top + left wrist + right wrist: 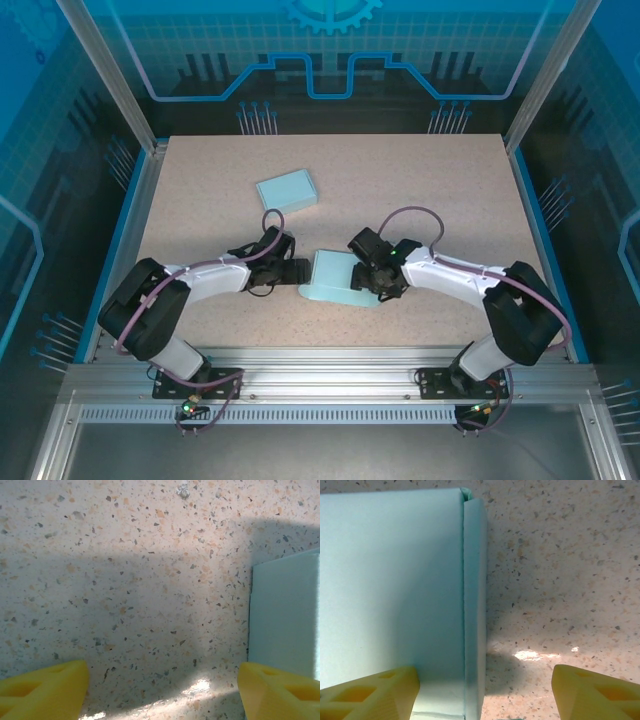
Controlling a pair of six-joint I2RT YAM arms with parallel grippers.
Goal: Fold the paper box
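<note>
- The paper box point(335, 278) lay half-formed on the surface point(450, 180) between the two arms; a second blue box point(287, 188) sat well apart, farther back.
- The left jaws stood apart over bare surface, the paper box just beside one yellow finger point(280, 690); nothing was clamped.
- The right jaws stood apart too, straddling the box's raised side wall point(475, 605); they gripped nothing.
- Closing off-centre would likely crease that thin wall; uneven pushes from the two sides could slide or skew the light box; a flap might spring open.
</note>
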